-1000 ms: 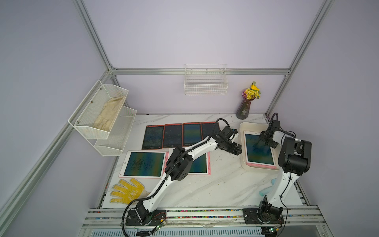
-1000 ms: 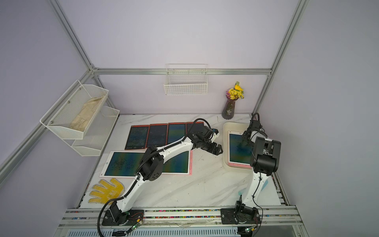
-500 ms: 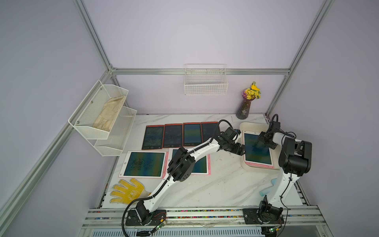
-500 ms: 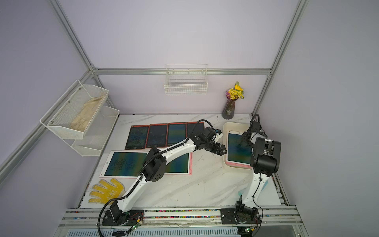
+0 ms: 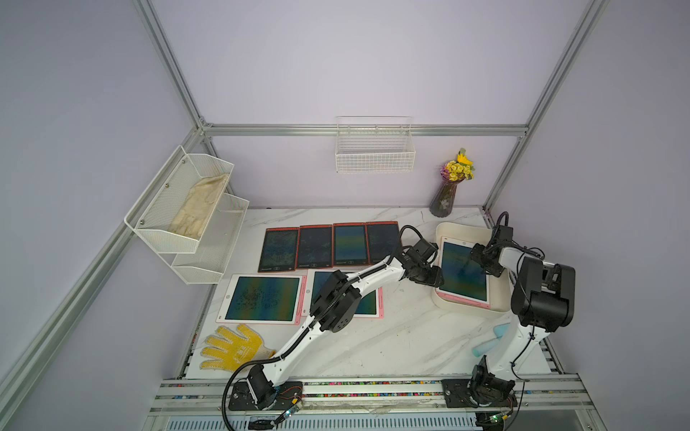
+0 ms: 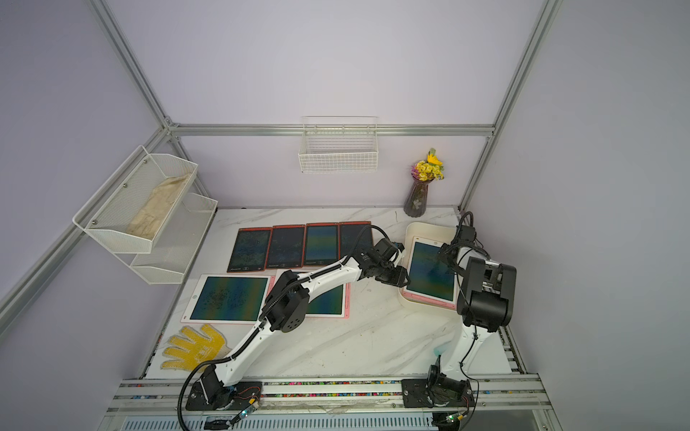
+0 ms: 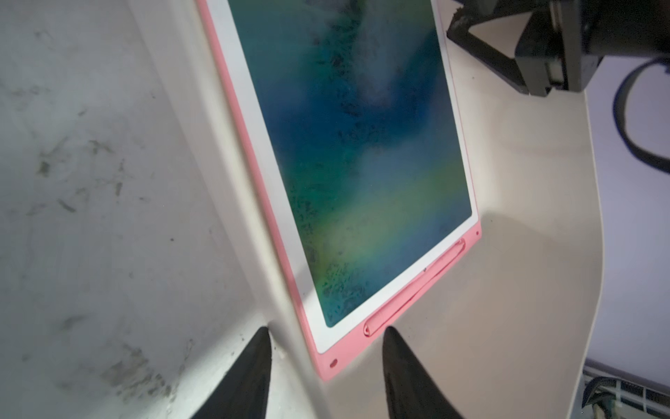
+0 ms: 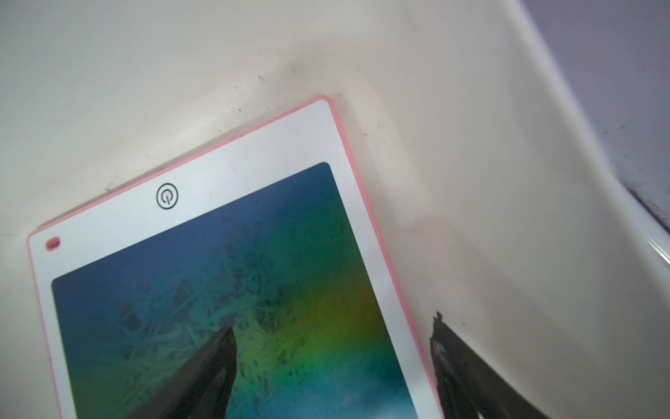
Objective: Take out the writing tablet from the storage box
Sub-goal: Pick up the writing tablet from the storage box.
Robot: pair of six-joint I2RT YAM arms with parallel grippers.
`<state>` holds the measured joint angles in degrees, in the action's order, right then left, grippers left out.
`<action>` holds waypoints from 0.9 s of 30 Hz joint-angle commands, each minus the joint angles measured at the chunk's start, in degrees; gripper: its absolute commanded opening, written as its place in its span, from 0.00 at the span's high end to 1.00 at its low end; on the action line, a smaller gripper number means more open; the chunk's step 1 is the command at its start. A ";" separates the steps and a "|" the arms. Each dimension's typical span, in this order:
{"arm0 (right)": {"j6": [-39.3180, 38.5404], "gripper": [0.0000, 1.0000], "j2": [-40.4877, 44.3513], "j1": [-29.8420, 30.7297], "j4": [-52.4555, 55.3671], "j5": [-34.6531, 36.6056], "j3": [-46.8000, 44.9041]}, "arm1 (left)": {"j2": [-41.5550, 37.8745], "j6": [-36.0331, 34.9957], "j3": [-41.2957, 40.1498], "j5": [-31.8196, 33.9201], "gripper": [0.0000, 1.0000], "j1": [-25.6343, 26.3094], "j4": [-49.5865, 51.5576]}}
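Note:
The writing tablet, pink-framed with a white bezel and a blue-green screen, lies in the cream storage box at the table's right. My left gripper is at the box's left wall. In the left wrist view it stands open, with the tablet's pink corner and the box wall between the fingers, untouched. My right gripper is open inside the box, one finger over the screen, one past the tablet's edge.
A row of red-framed tablets and two pink-white ones lie left of the box. A yellow glove is at the front left, a flower vase behind the box. A mesh shelf and a wire basket hang on the walls.
My left gripper has moved right to the box's left wall and its jaws have narrowed. The right gripper has stayed over the tablet.

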<state>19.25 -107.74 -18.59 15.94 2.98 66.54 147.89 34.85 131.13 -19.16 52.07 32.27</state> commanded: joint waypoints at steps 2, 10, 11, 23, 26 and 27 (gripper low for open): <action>1.14 0.13 4.12 -0.16 -1.48 -0.01 -3.87 | 0.93 0.86 1.86 1.36 0.62 -0.57 3.27; 2.50 0.12 4.03 3.49 1.94 7.19 -5.52 | 1.09 3.27 -0.45 -0.15 0.80 -0.83 1.91; 2.86 0.12 3.48 4.15 2.92 7.89 -5.21 | 0.93 3.59 -0.76 -0.51 0.81 -0.83 1.60; 5.44 0.11 10.40 7.43 -0.43 -12.07 -11.89 | 0.21 4.80 -3.20 -2.90 0.91 -0.72 -1.82; 5.47 0.11 13.68 7.42 0.15 -16.80 -12.19 | -0.02 4.79 -3.97 -3.11 0.91 -0.66 -2.12; 5.77 0.11 15.39 7.38 0.36 -18.07 -12.30 | -0.15 4.70 -4.25 -3.09 0.92 -0.66 -2.22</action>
<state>22.50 -95.20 -13.45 15.66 1.83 55.22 147.52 39.88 130.37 -17.23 49.84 33.54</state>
